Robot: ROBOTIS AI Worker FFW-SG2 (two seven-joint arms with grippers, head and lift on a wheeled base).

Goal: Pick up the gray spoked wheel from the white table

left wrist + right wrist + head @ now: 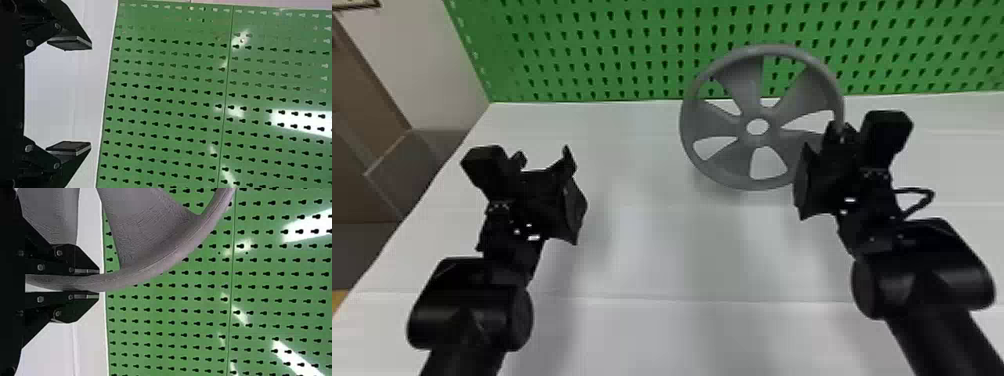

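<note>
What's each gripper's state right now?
Left gripper: open, nothing between its fingers.
Right gripper: closed, holding the wheel by its rim.

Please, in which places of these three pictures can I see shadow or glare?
Head view: soft shadow on the white table below the gray spoked wheel; left wrist view: white glare on the green pegboard; right wrist view: bright streaks there too.

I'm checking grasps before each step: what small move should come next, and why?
Probably a slight, slow lift with the right black two-fingered pincer, without loosening it. It is shut on the gray spoked wheel from both faces of the rim, but only at one side of the wheel, so a quick pull might let it swing.
</note>
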